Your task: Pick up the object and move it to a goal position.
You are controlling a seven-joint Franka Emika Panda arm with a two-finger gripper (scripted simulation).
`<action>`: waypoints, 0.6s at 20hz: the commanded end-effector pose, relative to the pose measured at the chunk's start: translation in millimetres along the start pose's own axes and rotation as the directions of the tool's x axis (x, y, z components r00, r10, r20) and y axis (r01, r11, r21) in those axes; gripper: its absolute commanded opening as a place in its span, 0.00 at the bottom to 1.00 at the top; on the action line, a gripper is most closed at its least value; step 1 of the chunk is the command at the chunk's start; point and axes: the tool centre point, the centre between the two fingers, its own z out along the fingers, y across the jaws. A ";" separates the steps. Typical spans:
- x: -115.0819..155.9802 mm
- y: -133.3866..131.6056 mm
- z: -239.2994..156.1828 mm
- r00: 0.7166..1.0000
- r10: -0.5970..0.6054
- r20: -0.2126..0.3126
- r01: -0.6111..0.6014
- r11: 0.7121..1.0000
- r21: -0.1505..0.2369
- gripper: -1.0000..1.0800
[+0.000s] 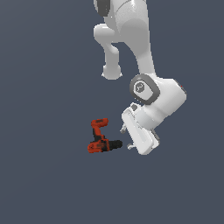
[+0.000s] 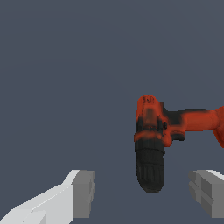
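Lying on its side on a plain, matte slate-grey floor, the red-orange drill is seen near the middle of the exterior view, its ribbed black chuck pointing toward the gripper. No legible lettering can be made out on its casing. The blocky grey fingers are held apart, empty, with the chuck between them but untouched.
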 end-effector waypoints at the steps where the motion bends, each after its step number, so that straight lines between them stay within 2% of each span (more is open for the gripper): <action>1: -7.9 10.5 27.6 0.997 0.074 0.006 -0.073 0.997 -0.038 0.81; 6: -18.4 26.9 63.9 0.995 0.103 0.014 -0.101 0.991 -0.090 0.81; 12: -23.2 34.9 79.6 0.993 0.116 0.017 -0.113 0.987 -0.113 0.81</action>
